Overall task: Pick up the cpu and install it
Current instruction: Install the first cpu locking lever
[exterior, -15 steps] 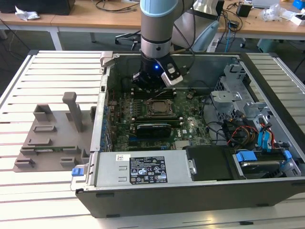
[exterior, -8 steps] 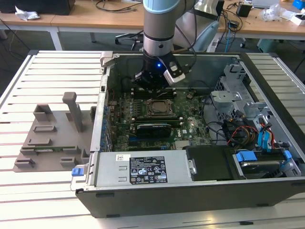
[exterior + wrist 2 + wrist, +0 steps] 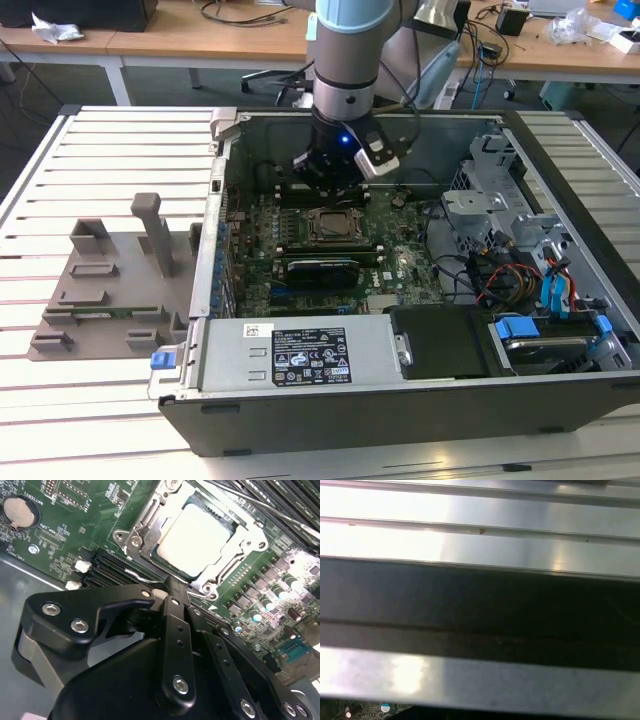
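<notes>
Inside the open computer case [image 3: 560, 190] on the slatted tabletop [image 3: 110, 150], my end effector [image 3: 172, 587] hangs just beside the socket [image 3: 150, 525] on the motherboard [image 3: 400, 270]. Its fingers [image 3: 177, 625] are pressed together, gripping nothing. My cpu [image 3: 200, 535] lies flat in the socket, metal frame around it.
</notes>
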Robot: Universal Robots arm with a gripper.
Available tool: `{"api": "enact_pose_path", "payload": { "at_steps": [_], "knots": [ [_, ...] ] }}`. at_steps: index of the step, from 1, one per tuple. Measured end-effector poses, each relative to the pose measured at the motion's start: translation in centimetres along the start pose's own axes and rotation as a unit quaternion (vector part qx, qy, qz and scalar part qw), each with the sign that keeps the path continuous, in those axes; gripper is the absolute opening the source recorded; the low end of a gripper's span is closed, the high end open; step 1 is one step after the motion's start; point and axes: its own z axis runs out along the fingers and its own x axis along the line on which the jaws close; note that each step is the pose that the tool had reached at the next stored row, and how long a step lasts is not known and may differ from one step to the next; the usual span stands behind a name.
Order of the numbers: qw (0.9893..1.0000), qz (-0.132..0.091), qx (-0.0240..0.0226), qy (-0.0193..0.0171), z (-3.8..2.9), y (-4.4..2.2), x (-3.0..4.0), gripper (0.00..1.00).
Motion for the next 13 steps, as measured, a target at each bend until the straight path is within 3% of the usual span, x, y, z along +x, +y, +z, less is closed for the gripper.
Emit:
{"api": "enact_pose_path", "payload": {
  "at_steps": [13],
  "knots": [
    [1.0,0.0,0.0004,0.0051,0.65,-0.15,-1.87,0.11]
  ]
}}
